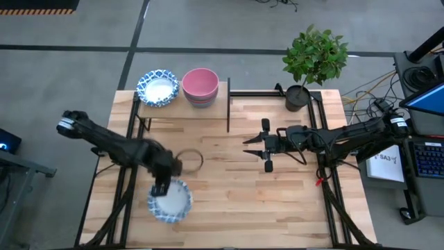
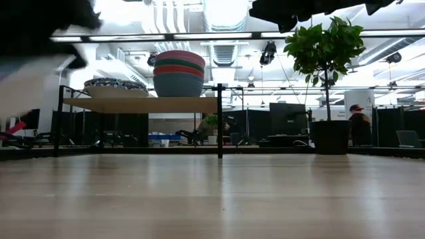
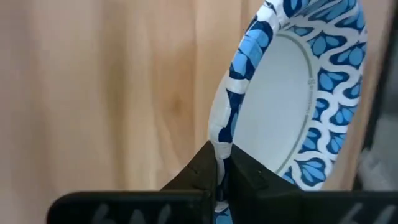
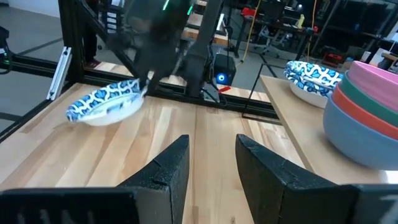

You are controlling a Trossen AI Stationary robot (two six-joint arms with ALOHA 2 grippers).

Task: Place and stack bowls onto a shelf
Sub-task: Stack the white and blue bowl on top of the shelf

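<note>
A shallow white bowl with a blue patterned rim is in my left gripper over the table's near left part. In the right wrist view this bowl is tilted above the wood. On the shelf stand a stack of white-and-blue bowls and a stack of plain bowls, pink on top. My right gripper is open over the table's middle right, touching nothing. My left gripper pinches the bowl's patterned rim between its two fingers, one on the inner face and one on the outer. In the high view the fingers sit at the bowl's far edge. The bowl is lifted clear of the table and tilted.
A black pot with a green plant stands at the table's far right, beside the table's black frame. Bare wood lies between the grippers and along the near edge. The table's black frame runs down each side.
</note>
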